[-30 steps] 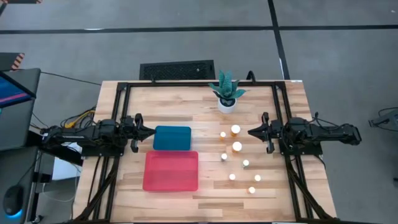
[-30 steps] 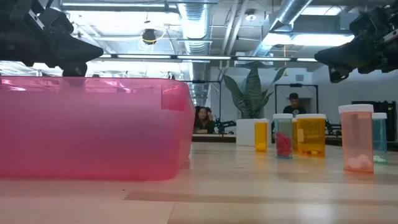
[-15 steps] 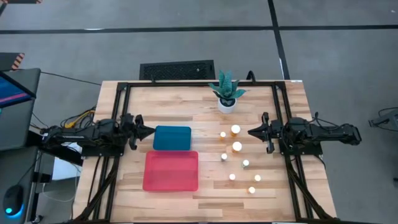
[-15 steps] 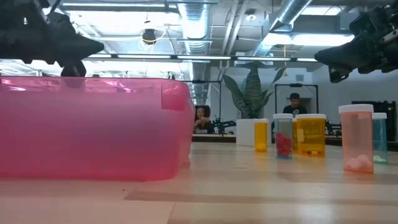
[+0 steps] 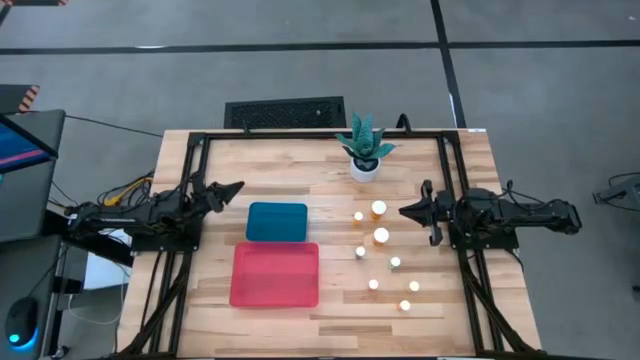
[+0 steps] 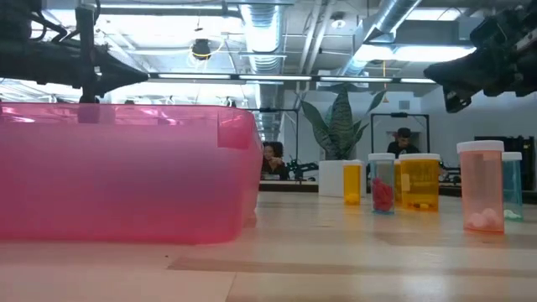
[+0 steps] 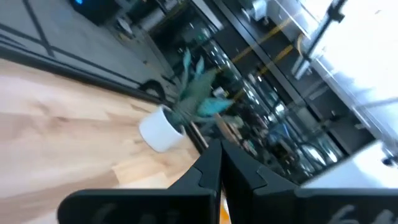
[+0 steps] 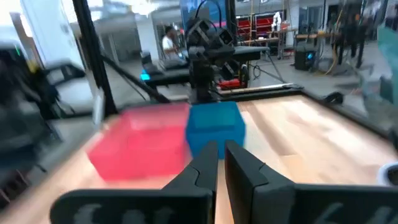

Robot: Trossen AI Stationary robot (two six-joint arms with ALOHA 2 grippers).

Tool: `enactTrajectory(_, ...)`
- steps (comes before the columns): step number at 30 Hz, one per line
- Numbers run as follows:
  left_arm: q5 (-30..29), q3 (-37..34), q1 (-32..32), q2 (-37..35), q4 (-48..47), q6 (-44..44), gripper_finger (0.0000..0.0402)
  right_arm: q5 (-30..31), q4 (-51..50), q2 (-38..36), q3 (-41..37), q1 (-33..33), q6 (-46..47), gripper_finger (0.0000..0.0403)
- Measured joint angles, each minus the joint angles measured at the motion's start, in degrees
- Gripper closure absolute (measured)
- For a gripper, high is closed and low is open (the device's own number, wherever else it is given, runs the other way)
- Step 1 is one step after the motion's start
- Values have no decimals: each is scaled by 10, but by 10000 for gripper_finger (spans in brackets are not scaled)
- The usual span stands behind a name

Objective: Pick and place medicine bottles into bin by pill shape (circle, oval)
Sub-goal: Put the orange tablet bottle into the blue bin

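Several small medicine bottles (image 5: 381, 236) with white caps stand upright on the wooden table right of centre; in the low view some show amber bodies (image 6: 419, 180) and one a pink body (image 6: 481, 186). My left gripper (image 5: 237, 187) is shut and empty, above the table left of the blue bin (image 5: 277, 221), pointing toward the potted plant (image 5: 364, 150). My right gripper (image 5: 403, 211) is slightly open and empty, just right of the bottles, pointing toward the table's left. Both wrist views show the fingertips close together, in the left (image 7: 219, 152) and in the right (image 8: 218, 152).
A red bin (image 5: 275, 274) stands near the front, touching the blue bin behind it; both also show in the right wrist view, the red bin (image 8: 140, 146) and the blue bin (image 8: 214, 127). The white plant pot (image 7: 160, 127) stands at the far edge. People show in the room behind (image 6: 401, 141).
My left gripper has swung toward the table's far edge and turned from pointing at the blue bin to pointing toward the potted plant, staying shut. My right gripper and the bottles have kept still.
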Motion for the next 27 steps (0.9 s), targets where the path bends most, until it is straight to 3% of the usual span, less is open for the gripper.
enactTrajectory(6, -9, 0, 0, 0, 4, -4, 401, 12, 38, 0, 0, -2, 131, 360)
enactTrajectory(10, -5, 0, 0, 0, 8, -60, 401, 30, 74, 0, 0, -2, 236, 360)
enactTrajectory(17, -95, 0, 0, 0, 35, -130, 401, 36, 105, 0, 4, -2, 328, 360)
enactTrajectory(22, -93, 1, 0, 1, 130, -156, 401, 85, 167, 0, 22, -2, 319, 358)
enactTrajectory(27, -41, 55, 0, 16, 162, -94, 400, 124, 156, 3, 68, -2, 260, 331)
